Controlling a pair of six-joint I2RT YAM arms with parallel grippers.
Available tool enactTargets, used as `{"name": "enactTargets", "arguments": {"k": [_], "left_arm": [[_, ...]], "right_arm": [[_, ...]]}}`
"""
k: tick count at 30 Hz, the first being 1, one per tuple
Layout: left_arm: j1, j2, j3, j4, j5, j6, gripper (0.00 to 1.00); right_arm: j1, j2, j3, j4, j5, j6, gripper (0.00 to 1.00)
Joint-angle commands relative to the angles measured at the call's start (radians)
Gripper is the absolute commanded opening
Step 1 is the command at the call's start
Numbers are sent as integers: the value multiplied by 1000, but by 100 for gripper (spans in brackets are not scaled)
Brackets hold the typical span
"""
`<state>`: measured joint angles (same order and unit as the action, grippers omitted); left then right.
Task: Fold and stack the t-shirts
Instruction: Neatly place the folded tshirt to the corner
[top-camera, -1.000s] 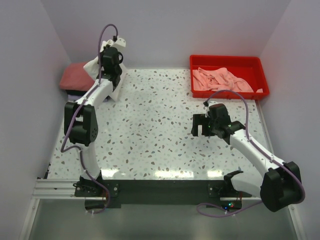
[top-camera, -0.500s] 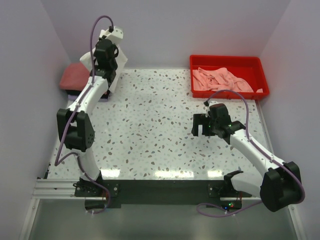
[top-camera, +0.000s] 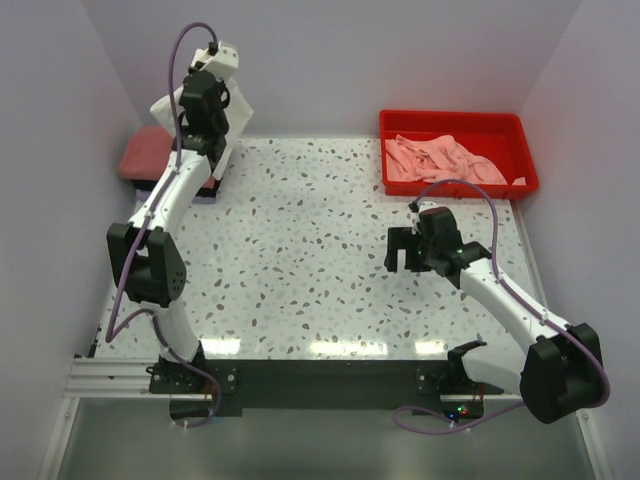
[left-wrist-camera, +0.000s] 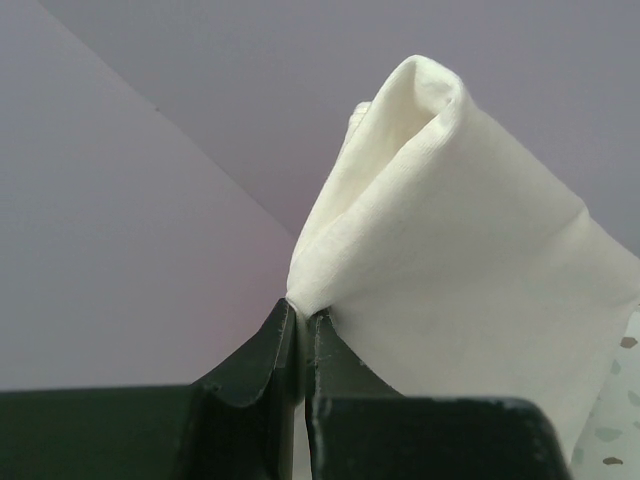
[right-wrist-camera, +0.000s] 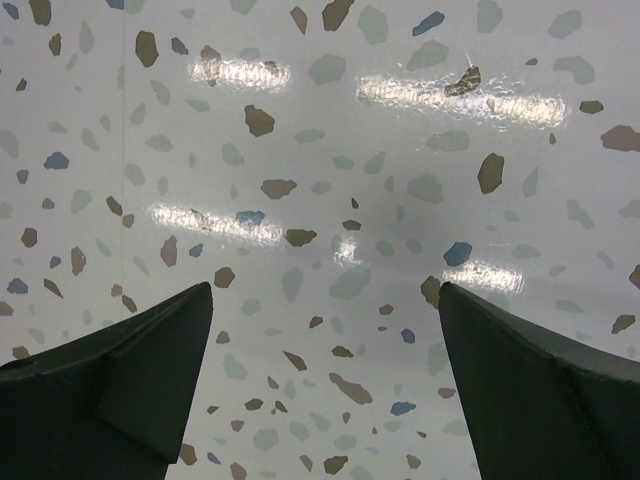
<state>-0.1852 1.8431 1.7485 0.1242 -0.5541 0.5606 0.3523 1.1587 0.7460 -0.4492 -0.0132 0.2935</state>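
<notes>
Right tool (right-wrist-camera: 325, 287) hangs low over a bare stretch of the speckled desk (top-camera: 300, 260). Its jaws are spread wide and empty, most likely parked there to be out of the other arm's way. Farther back, at the far left corner, the left tool (left-wrist-camera: 303, 318) is pressed together on the white t-shirt (left-wrist-camera: 450, 250). It pinches a doubled edge, so the cloth can be carried as one bundle rather than trailing loose. The shirt is held up off the desk, above the salmon-red folded tee (top-camera: 143, 155) that lies at the left rear edge. That suggests the white one is meant to go on that pile. At the far right, loose pink tees (top-camera: 440, 158) lie heaped inside the red tray (top-camera: 455, 121), apparently waiting their turn.
</notes>
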Motion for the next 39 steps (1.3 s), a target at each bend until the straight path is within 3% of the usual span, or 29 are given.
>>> {"name": "enactTargets", "arguments": {"k": [1,21,32,35,36,39], "left_arm": [[33,8,14,66,-18,-24,0],[305,275,111,34,75,-226,0],[383,372,138,49,103,-295,2],[395,395,161,46,92,-301,25],[401,398,166,45,89,-306,48],[408,400,175,45,59,-324,100]], "right_arm": [[-4,-4,29,10,38,-13,99],[-9,4,70,-43,113,-10,99],[-10,33,113,-92,124,6,99],[-9,35,121,-98,130,9,99],[-10,33,124,-101,134,10,99],[-9,32,131,-112,139,13,99]]}}
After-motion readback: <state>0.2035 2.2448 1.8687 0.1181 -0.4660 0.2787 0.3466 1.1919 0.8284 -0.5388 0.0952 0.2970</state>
